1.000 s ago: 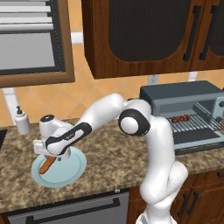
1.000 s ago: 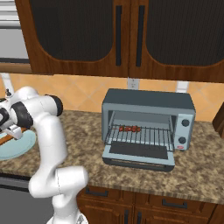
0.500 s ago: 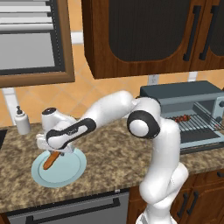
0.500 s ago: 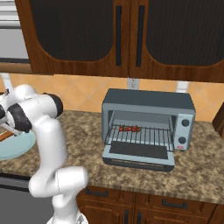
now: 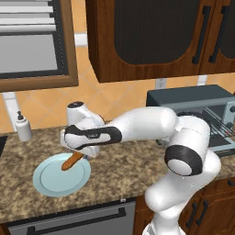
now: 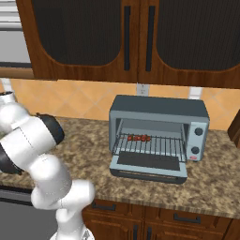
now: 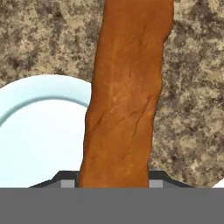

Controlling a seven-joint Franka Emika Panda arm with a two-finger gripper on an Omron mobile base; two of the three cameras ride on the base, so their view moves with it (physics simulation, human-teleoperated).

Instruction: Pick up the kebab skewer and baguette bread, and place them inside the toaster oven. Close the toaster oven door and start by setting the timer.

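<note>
My gripper (image 5: 81, 155) is shut on the baguette bread (image 5: 72, 161), an orange-brown loaf that slants down to the left over the right part of the pale blue plate (image 5: 55, 180). In the hand view the baguette bread (image 7: 127, 96) runs up from between the fingertips (image 7: 155, 182), over the plate's rim (image 7: 39, 92) and the counter. The kebab skewer (image 6: 138, 138) lies on the wire rack inside the grey-blue toaster oven (image 6: 159, 108). The toaster oven door (image 6: 147, 169) hangs open, flat in front.
A white soap dispenser (image 5: 24, 128) stands on the counter left of the plate. The oven's knobs (image 6: 199, 132) sit on its right panel. Dark wood cabinets (image 6: 140, 37) hang above, and a dishwasher front (image 5: 69, 222) lies below the counter edge.
The hand has moved to the right and slightly up with the baguette held in it, off the plate's middle toward its right edge.
</note>
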